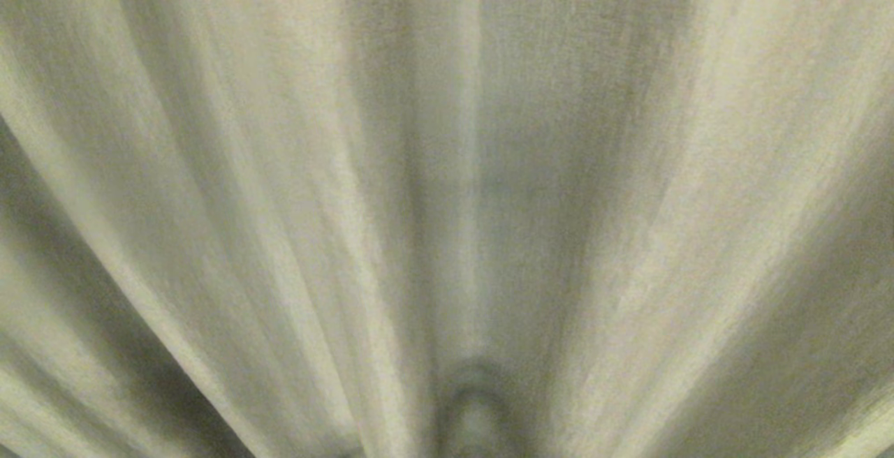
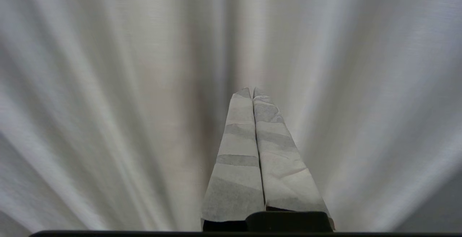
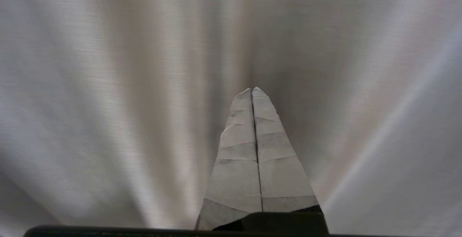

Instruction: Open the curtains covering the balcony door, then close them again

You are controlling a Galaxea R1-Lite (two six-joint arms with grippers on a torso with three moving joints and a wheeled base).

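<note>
The whole head view is filled by the curtains (image 1: 279, 165), seen from very close. Only heavy beige-grey woven fabric is shown, gathered into long pleats that fan outward from the lower centre of the frame toward the upper corners. Lighter ridges are crossed by darker troughs, and the deepest shade is found along the left edge and in the lower right corner. A small rounded fold or bulge is seen at the bottom centre of that frame; what it is cannot be told. No floor, wall, bench or door frame is visible in any view, so nothing of the room beyond the fabric can be described, and the balcony door is hidden behind the cloth.

In the left wrist view the left gripper (image 2: 252, 91) is shown rising from the bottom centre of the frame, its two tape-wrapped fingers (image 2: 238, 150) pressed together along their full length with nothing between them. The pleated cloth fills the frame behind the tips, paler and greyer here; whether the tips touch it cannot be told.

In the right wrist view the right gripper (image 3: 252, 91) is seen in the same pose, its wrapped fingers (image 3: 278, 164) clenched flat against each other and empty, with the drapery spread behind them and a darker fold just above the tips.
</note>
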